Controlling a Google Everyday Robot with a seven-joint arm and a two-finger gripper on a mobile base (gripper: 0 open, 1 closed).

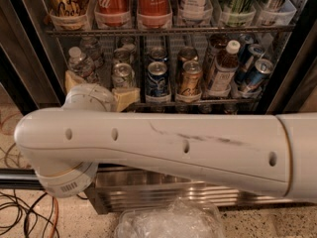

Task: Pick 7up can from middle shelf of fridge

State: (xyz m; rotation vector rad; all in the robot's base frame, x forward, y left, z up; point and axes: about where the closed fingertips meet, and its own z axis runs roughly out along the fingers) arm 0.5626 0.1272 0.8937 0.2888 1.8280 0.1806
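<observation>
7up can (122,76) cylindrical aluminium, pincer (99,90) beside

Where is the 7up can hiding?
The 7up can stands on the middle shelf, left of the blue can, with the gripper right below it.

We see speckled terrazzo floor (267,224) carrying crumpled clear plastic wrap (171,222), black cables (20,217); gripper (101,95) above.

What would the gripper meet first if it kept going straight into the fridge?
Probably the 7up can: the gripper sits at the middle shelf front rail, just below it. Depth is unclear.
</observation>
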